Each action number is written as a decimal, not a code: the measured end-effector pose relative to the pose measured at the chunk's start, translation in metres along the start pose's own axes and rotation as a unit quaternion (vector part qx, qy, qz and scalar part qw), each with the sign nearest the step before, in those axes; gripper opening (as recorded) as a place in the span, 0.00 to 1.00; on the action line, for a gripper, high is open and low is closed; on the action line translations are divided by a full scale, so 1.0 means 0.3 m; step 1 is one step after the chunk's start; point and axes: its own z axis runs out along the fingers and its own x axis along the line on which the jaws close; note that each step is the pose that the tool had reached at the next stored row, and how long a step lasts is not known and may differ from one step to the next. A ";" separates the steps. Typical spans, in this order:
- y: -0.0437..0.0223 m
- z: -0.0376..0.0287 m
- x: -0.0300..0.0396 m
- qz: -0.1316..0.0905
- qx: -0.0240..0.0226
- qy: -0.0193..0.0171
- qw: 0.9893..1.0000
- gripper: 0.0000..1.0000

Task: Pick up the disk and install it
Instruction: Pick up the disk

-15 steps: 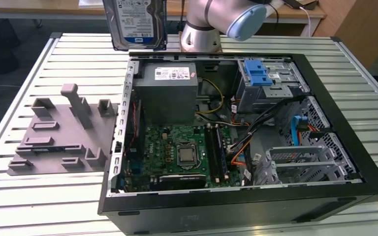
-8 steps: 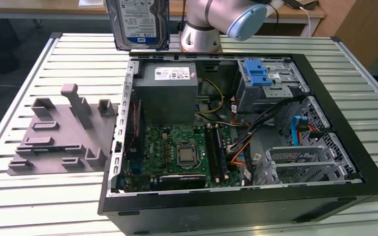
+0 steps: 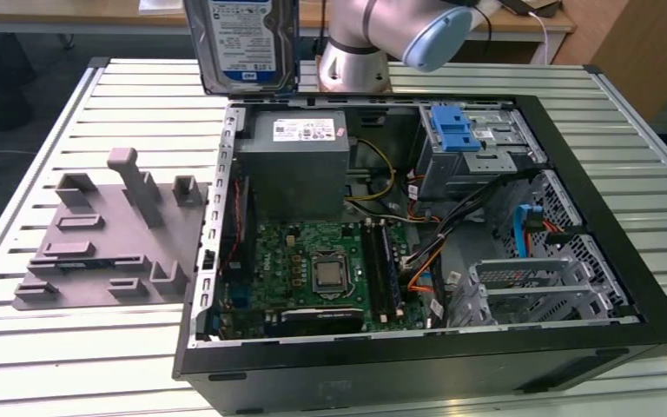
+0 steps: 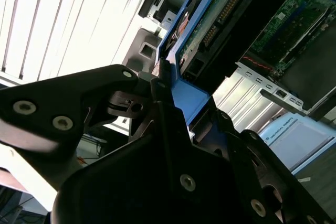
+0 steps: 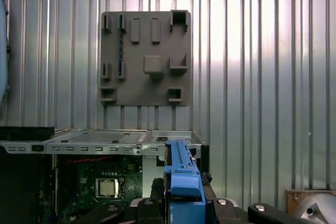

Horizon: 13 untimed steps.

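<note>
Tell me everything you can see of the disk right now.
The disk is a flat silver-grey drive with a white-and-blue label, held upright in the air, past the far end of the open computer case in the exterior view. Blue plastic rails edge it; in the second wrist view the gripper is clamped on one rail.

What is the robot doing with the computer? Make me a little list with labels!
claw: shut on the disk's blue rail
disk: held upright in the air, not yet in the case
computer case: lying open on the slatted table
drive cage: inside the case, blue latch on top
grey tray: on the table, at the exterior view's left of the case
</note>
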 end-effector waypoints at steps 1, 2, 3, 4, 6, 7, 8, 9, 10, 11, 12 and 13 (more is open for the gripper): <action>0.000 0.000 0.007 0.000 0.000 0.000 1.000 0.36; 0.000 0.000 0.013 0.001 0.000 0.000 1.000 0.36; 0.000 0.000 0.019 0.001 0.000 0.000 1.000 0.36; 0.000 0.000 0.023 0.001 0.000 0.000 1.000 0.36; 0.000 0.000 0.026 0.002 0.000 0.000 1.000 0.36; 0.000 0.000 0.026 0.002 0.000 0.000 1.000 0.36; 0.000 0.000 0.026 0.002 0.000 0.000 1.000 0.36; -0.001 0.000 0.026 0.002 0.000 0.000 1.000 0.36; -0.003 0.000 0.026 0.002 0.000 0.000 1.000 0.36; -0.006 0.000 0.026 0.002 0.000 0.000 1.000 0.36; -0.009 0.000 0.026 0.002 0.000 0.000 1.000 0.36; -0.013 0.000 0.026 0.002 0.000 0.000 1.000 0.36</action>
